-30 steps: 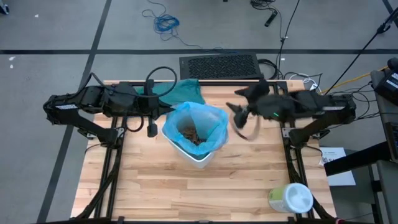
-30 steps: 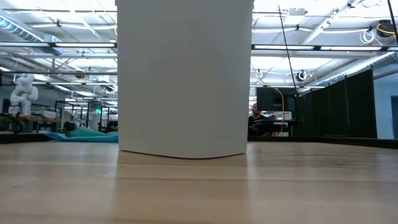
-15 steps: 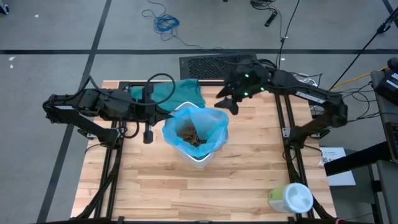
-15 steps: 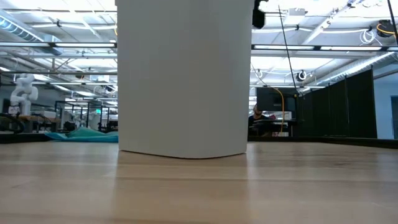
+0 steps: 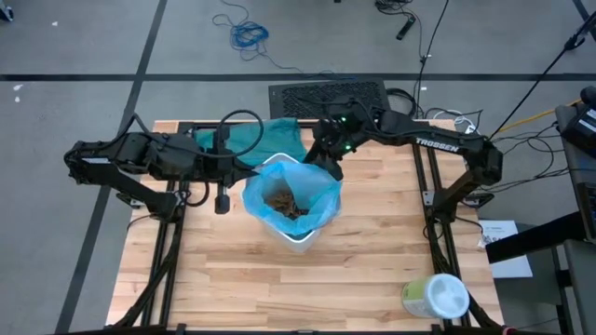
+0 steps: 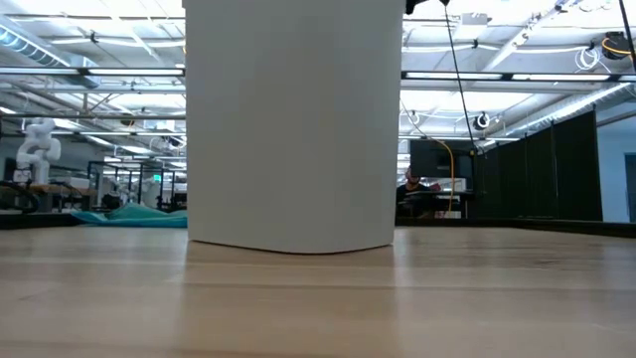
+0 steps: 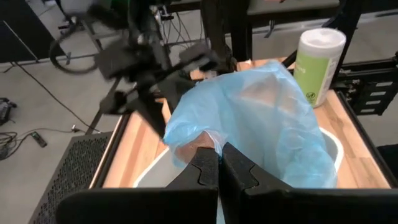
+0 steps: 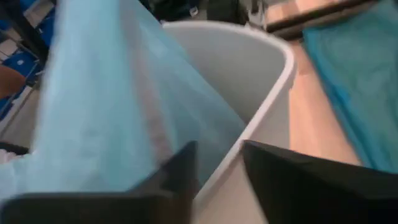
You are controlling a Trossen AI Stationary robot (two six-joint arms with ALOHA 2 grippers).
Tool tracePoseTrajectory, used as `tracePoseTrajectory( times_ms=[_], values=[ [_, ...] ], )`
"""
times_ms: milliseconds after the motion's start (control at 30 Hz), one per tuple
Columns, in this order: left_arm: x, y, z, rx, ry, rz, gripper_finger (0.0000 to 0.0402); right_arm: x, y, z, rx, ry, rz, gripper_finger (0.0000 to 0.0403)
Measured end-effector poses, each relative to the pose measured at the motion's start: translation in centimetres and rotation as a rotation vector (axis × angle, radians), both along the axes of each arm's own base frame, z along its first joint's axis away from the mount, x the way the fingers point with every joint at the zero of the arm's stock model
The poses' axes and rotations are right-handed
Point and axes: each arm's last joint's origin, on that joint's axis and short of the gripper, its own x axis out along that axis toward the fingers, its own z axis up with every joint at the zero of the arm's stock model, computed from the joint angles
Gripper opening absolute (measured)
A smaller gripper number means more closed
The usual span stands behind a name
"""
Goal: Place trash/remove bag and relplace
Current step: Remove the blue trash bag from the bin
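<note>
standing in the middle of the wooden table (image 5: 233,279), the white bin (image 5: 296,240) carries the light-blue bag (image 5: 317,186) as its liner, with brown paper wads of trash (image 5: 284,200) heaped inside. we hold our left gripper (image 7: 219,173) at the bin's left rim, fingers clenched tight on a fold of the bag. our right gripper (image 8: 217,163) is at the far right rim, its fingers straddling the bin's wall and the liner's edge with a narrow gap between them; we cannot tell whether they pinch anything. a teal bag (image 5: 265,138) lies on the table behind the bin, and a wipes tub (image 5: 434,296) stands near the front right corner.
</note>
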Motion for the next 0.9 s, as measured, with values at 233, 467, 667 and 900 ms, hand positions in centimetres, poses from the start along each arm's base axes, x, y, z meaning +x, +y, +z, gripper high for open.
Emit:
tracePoseTrajectory(
  times_ms=[233,467,667,900],
  values=[
    [0.0,0.2,0.0,0.023,0.002,0.047,0.0000,-1.5,2.4,3.4,-0.057,-0.162,0.037,0.0007],
    [-0.1,0.3,0.0,0.038,0.000,0.078,0.0000,-3.4,3.9,5.5,-0.116,-0.230,0.005,0.0001],
    [-0.1,0.4,0.0,0.058,-0.003,0.123,0.0000,-4.7,5.4,6.6,-0.148,-0.233,-0.056,0.0000],
    [-0.1,0.3,0.0,0.042,-0.003,0.089,0.0000,-5.6,2.2,4.8,-0.217,-0.034,-0.264,0.0042]
  ],
)
